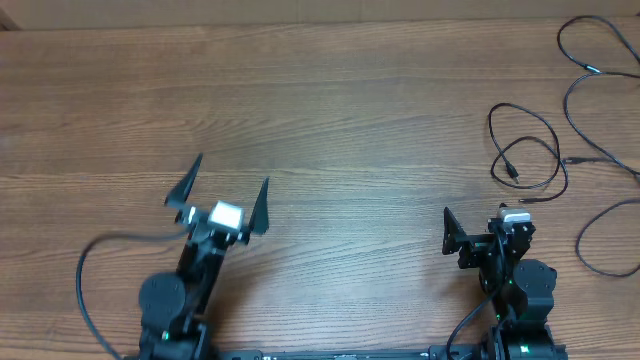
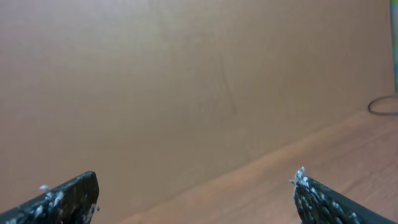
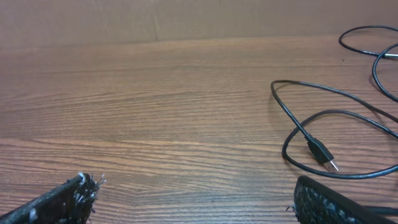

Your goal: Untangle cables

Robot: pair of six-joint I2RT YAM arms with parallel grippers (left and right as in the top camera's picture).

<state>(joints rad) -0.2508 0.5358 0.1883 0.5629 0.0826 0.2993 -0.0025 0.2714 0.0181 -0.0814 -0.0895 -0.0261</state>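
Observation:
Thin black cables lie apart on the right side of the wooden table. One cable [image 1: 540, 130] forms a small loop with a USB plug at its end; it also shows in the right wrist view [image 3: 292, 118], just ahead and right of my right gripper [image 3: 193, 183]. A longer cable [image 1: 585, 90] winds from the far right corner down the right edge, and also shows in the right wrist view [image 3: 364, 30]. My right gripper [image 1: 485, 218] is open and empty, short of the loop. My left gripper [image 1: 231, 175] is open, empty and raised, far left of the cables.
The left wrist view looks at a plain brown wall [image 2: 186, 74], my open left gripper [image 2: 198, 180] and a strip of table, with a bit of cable [image 2: 382, 106] at its right edge. The arm's own thick black wire [image 1: 90, 260] loops by the left base.

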